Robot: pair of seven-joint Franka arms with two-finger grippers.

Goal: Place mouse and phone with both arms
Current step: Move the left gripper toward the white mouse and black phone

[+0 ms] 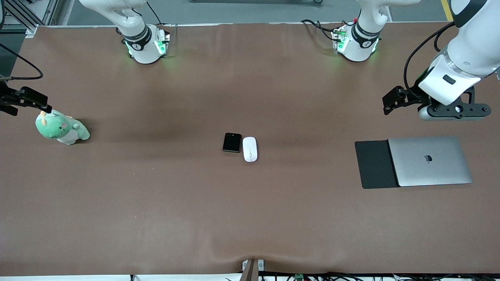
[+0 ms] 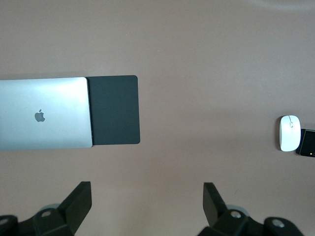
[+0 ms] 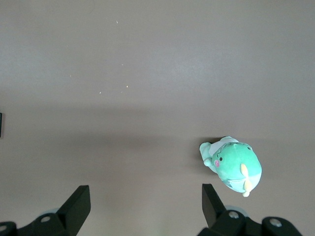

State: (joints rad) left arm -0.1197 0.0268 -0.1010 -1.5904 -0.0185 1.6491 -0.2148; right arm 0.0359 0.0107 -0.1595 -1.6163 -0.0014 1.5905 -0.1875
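Observation:
The white oval mouse [image 1: 250,149] lies in the middle of the table, and the black square phone [image 1: 231,142] sits right beside it, toward the right arm's end. The left wrist view shows both, the mouse [image 2: 289,132] and the phone [image 2: 309,142], at its edge. My left gripper [image 2: 147,189] hangs open and empty over bare table next to the laptop. My right gripper [image 3: 146,191] is also open and empty, over bare table close to the plush toy. Both grippers are well away from the mouse and phone.
A closed silver laptop [image 1: 429,160] lies at the left arm's end, partly on a flat black mat [image 1: 373,164]. A green plush toy [image 1: 61,128] sits at the right arm's end. Brown cloth covers the whole table.

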